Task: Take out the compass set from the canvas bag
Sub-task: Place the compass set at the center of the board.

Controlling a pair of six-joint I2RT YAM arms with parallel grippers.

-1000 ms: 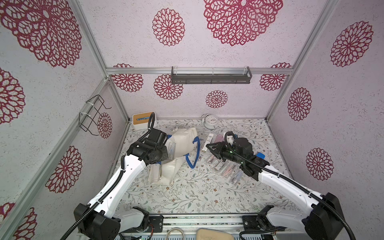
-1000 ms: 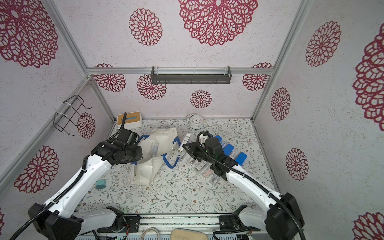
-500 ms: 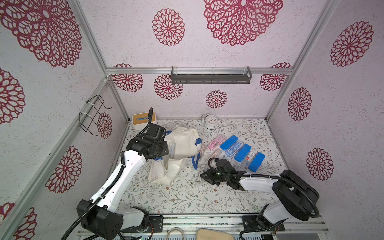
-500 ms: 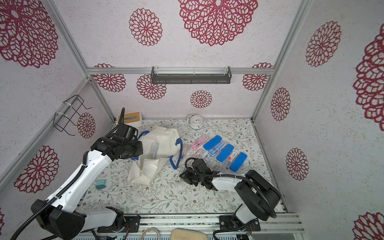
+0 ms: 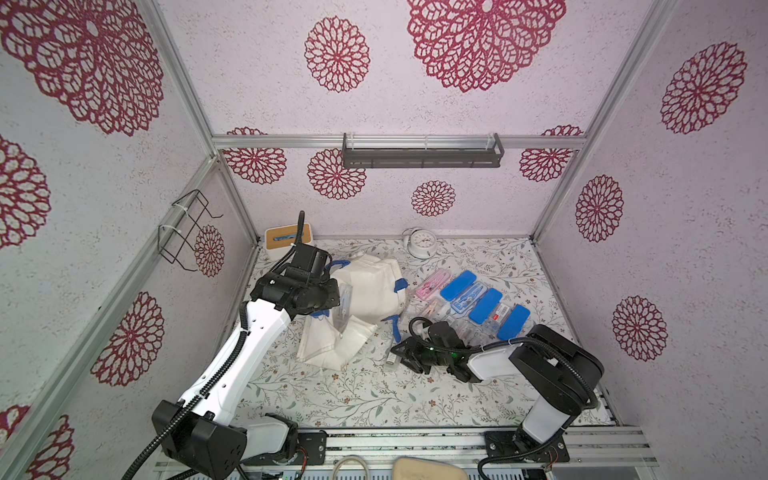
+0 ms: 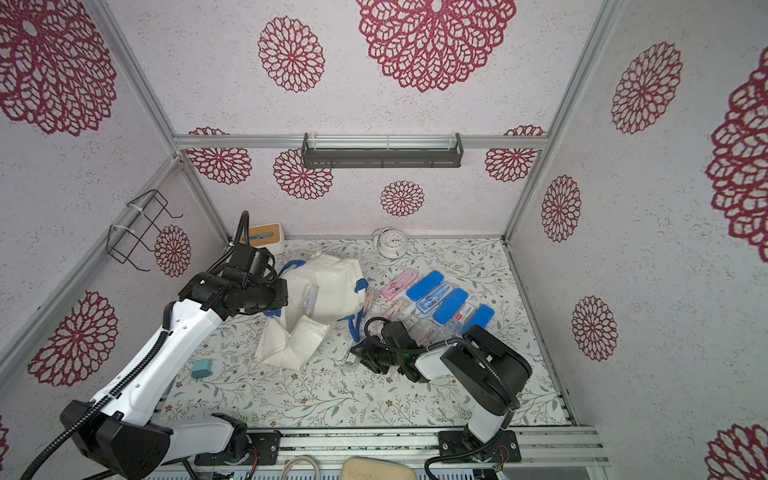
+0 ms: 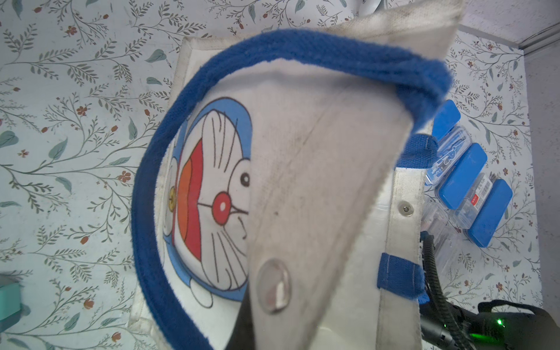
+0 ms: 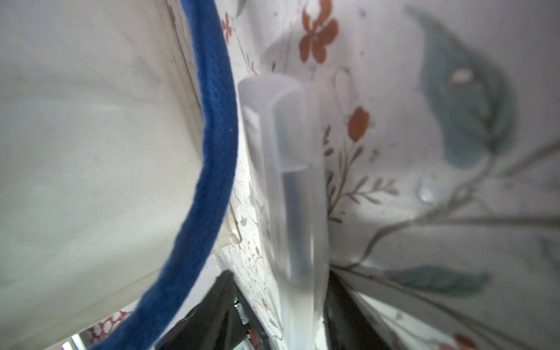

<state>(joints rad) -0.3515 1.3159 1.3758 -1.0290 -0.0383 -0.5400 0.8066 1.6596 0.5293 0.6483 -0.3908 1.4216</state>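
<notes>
- The left pincer (image 5: 334,297) is clamped tight on a fold of the soft off-white canvas bag (image 5: 370,286), holding that rim up off the floral tablecloth (image 5: 353,395).
- The bag's bright blue strap handles (image 7: 145,197) loop around its cartoon-printed face.
- The right pincer (image 5: 397,353) lies low just beside the bag. Its jaws stand apart around a small clear plastic compass set case (image 5: 390,360), with a gap showing beside one finger (image 8: 218,303).
- That case is outside the bag, down on the tablecloth, near a blue handle.
- A second clear case (image 5: 343,307) rests against the bag's cloth, just beside the left pincer.
- A row of blue and pink cases (image 5: 484,305) lies near the bag, on the right pincer's side.
</notes>
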